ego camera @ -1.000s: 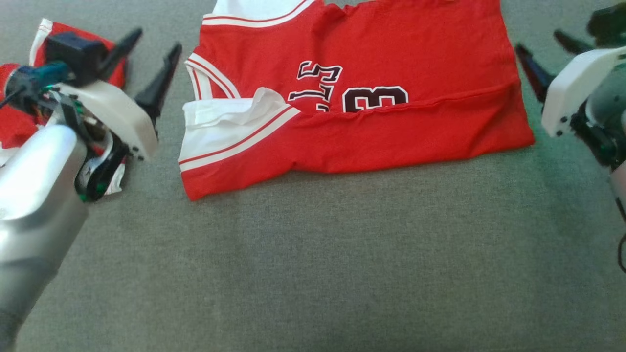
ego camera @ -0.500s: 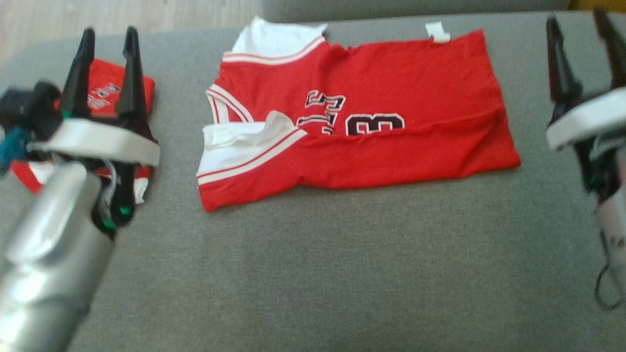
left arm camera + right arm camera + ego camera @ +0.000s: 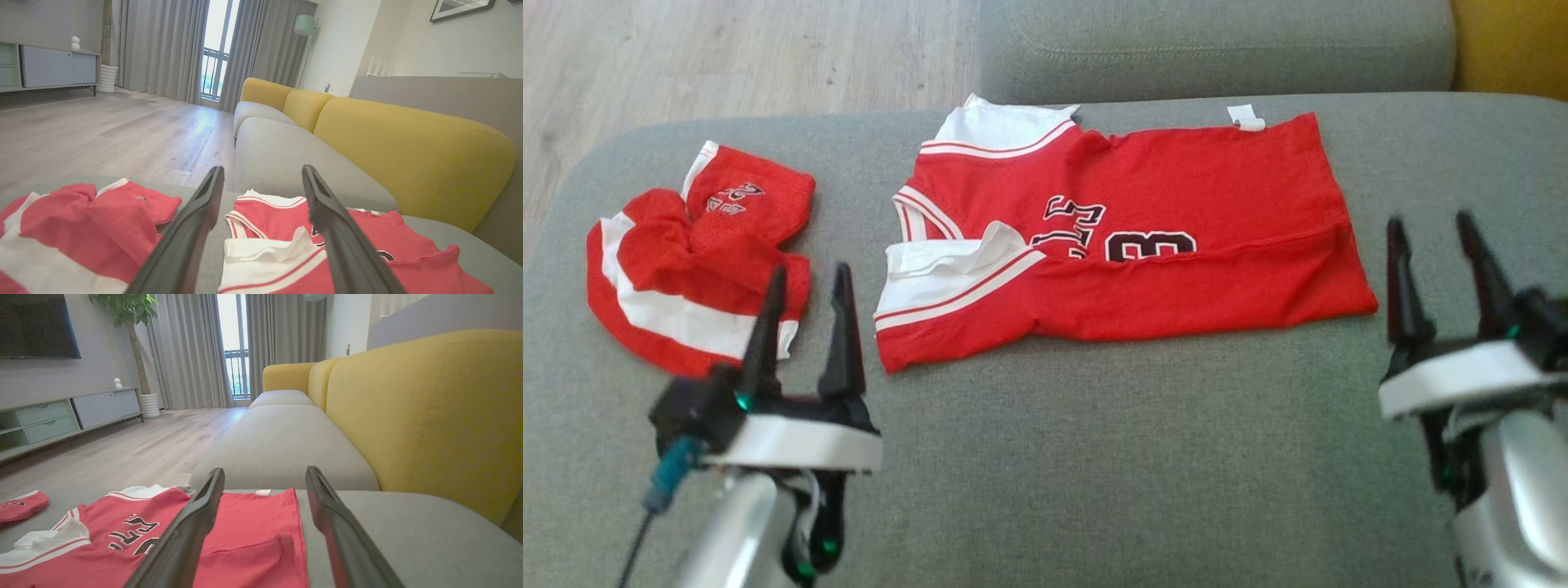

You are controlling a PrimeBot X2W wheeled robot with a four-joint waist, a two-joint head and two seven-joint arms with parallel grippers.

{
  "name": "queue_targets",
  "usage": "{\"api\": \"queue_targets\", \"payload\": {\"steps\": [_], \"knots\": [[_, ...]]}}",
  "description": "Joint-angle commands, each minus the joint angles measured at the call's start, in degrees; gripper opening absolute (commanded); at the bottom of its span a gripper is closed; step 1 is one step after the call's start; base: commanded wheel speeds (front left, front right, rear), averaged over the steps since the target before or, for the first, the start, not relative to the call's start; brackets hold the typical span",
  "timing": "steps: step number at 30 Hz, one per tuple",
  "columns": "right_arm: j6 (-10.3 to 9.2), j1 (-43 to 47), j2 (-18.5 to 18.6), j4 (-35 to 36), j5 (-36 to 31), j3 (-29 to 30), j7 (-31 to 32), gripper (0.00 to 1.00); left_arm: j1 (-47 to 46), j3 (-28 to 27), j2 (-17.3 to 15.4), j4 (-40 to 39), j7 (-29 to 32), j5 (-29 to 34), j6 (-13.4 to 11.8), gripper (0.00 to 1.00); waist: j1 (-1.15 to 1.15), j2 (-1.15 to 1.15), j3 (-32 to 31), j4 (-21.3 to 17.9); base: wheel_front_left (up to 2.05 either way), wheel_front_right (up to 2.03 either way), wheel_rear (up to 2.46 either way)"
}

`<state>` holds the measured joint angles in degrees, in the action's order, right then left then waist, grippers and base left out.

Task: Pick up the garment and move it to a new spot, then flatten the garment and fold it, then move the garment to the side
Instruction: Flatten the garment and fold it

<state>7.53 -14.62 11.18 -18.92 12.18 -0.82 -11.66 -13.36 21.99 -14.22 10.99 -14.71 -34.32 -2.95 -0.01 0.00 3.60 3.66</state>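
Midway through the fold, by the look of it: red jersey (image 3: pixel 1127 245) lying flat on the far middle of the grey sofa seat (image 3: pixel 1094 474), near long edge turned up over the chest print. Left gripper (image 3: pixel 809 269) above the seat's near-left part, right gripper (image 3: pixel 1429 219) above its near-right, fingers of both spread apart, holding nothing. Next, probably: reach for the jersey's two ends and bring one across onto the other. Legible: a black "3" outlined white; neighbouring digits half-hidden by the fold. White tag (image 3: pixel 1245 118) at the hem unreadable. Red shorts (image 3: pixel 698 261) at the seat's left end, print blurred.
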Motion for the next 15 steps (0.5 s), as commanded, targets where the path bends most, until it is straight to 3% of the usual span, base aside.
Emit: {"api": "queue_targets", "payload": {"steps": [1, 6, 15], "knots": [[-0.04, 1.27, -1.26, 2.67, -0.95, -0.19, 0.12, 1.0, -0.73, -3.45, 0.69, -1.49, -0.29, 1.76, 0.56, 1.0, 0.01, 0.0, -0.49, -0.03, 0.0, 0.0, 0.0], [-0.04, 6.12, -4.2, 4.01, -2.62, 0.97, -0.36, 1.0, 4.17, -7.1, 4.7, -1.16, -0.29, 6.25, 1.83, 1.0, 0.01, 0.0, -1.51, -0.34, 0.0, 0.0, 0.0], [-0.04, 7.45, -6.1, 5.22, -3.61, 1.25, -0.6, 1.0, 6.92, -11.51, 8.04, 0.58, -0.29, 11.34, 5.36, 1.0, 0.01, 0.0, -1.85, -0.9, 0.0, 0.0, 0.0]]}}
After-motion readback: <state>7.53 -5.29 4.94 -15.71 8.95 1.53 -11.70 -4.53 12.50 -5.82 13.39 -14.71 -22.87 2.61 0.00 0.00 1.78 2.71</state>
